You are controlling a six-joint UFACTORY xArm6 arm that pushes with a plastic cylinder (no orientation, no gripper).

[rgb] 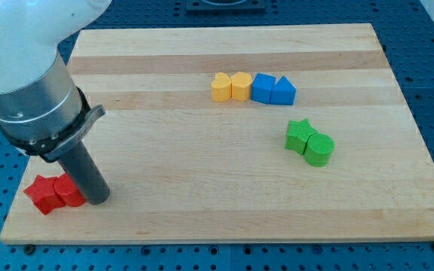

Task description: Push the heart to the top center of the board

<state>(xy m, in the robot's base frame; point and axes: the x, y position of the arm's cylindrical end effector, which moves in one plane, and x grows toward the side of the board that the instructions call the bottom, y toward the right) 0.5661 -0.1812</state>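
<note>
The yellow heart (221, 87) lies on the board (202, 196) near the centre line in the upper half, touching a yellow hexagon-like block (240, 86) on its right. My tip (96, 200) is at the board's lower left, far from the heart. It stands against the right side of a red cylinder. A red star (42, 193) sits just left of that block.
A blue cube (262, 88) and a blue triangle (283, 92) continue the row to the right of the yellow blocks. A green star (300, 135) and a green cylinder (319, 149) sit together lower right. The arm's thick grey body (32, 90) covers the board's left edge.
</note>
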